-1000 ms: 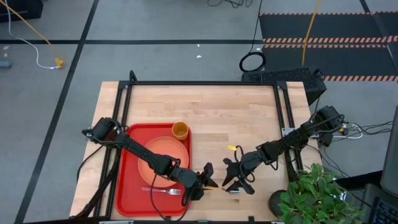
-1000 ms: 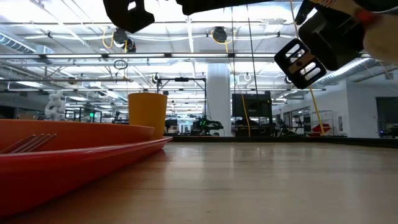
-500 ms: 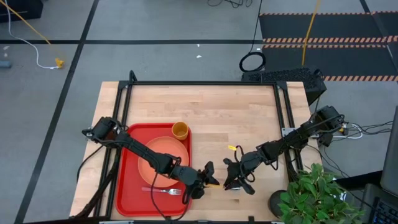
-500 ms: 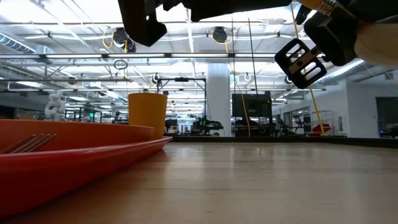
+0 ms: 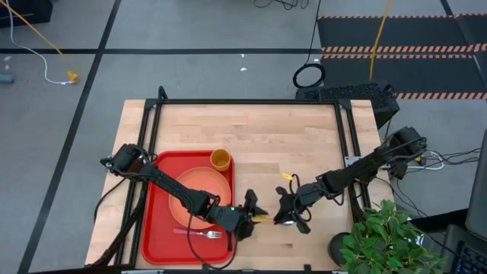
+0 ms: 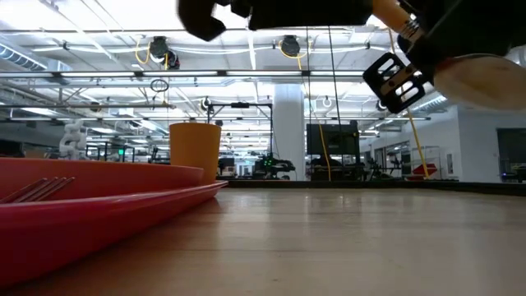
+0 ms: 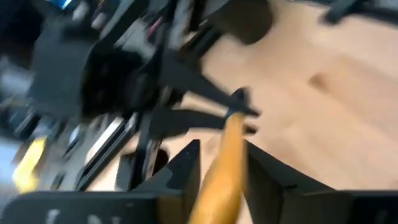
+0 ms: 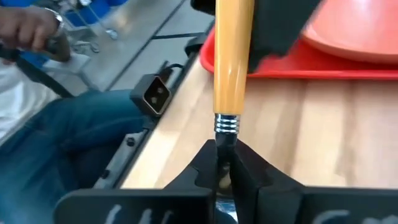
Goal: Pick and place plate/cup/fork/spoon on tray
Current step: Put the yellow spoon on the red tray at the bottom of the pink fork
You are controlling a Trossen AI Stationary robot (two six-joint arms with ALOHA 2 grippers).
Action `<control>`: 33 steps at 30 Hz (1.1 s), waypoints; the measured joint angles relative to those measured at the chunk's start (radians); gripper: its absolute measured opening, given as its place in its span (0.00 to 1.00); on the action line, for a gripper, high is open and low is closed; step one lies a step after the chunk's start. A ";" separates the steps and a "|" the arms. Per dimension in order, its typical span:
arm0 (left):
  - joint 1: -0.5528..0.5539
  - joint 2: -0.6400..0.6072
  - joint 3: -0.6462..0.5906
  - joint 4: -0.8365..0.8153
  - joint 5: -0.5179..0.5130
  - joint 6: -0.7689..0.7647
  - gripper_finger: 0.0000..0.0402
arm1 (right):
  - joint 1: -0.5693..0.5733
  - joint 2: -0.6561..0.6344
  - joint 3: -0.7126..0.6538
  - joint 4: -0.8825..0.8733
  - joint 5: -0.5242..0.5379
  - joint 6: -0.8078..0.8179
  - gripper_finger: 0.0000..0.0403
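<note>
The spoon (image 5: 263, 218), with its orange handle (image 8: 233, 56), hangs in the air just right of the red tray (image 5: 156, 228), between my two grippers. My right gripper (image 5: 280, 216) is shut on it. My left gripper (image 5: 254, 215) stands open, with the handle (image 7: 227, 168) between its fingers. On the tray are the salmon plate (image 5: 199, 194), the yellow-orange cup (image 5: 221, 159) at its far right corner, and the fork (image 5: 202, 234) near its front. In the low view the cup (image 6: 195, 152) stands upright on the tray (image 6: 107, 205). My left gripper has a finger (image 7: 183, 168) on each side of the orange handle; whether either one touches it, I cannot tell. My right gripper pinches the spoon's metal neck (image 8: 224, 140), just below the ribbed collar, between its two fingers. It comes level from the table's right, along the spoon. The spoon is lifted clear, its handle pointing toward the tray.
A potted plant (image 5: 388, 240) stands at the table's near right corner. Black frame rails (image 5: 251, 101) run along the far and side edges. A seated person in jeans (image 8: 74, 124) shows beyond the table edge. Bare wood (image 5: 289, 144) lies right of the tray.
My right gripper has moved a little toward the table's far side, up to the spoon, and has shut on its neck. The spoon has stayed in the air between the two grippers.
</note>
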 joint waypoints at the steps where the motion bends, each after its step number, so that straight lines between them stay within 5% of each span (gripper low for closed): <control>1: -0.001 0.000 0.000 -0.001 -0.039 -0.021 0.28 | 0.000 -0.022 0.000 -0.034 0.016 -0.002 0.02; 6: 0.001 -0.001 0.001 -0.034 -0.178 -0.151 0.40 | 0.028 -0.146 0.000 -0.207 0.113 -0.007 0.02; 16: -0.010 -0.121 0.001 -0.374 -0.178 -0.469 0.44 | 0.110 -0.327 0.000 -0.479 0.426 0.058 0.02; 24: -0.012 -0.254 0.001 -0.447 -0.170 -0.752 0.35 | 0.100 -0.255 0.001 -0.552 0.561 0.084 0.02; 33: 0.010 -0.264 0.001 -0.300 -0.084 -0.726 0.37 | 0.095 -0.064 0.106 -0.570 0.643 0.020 0.02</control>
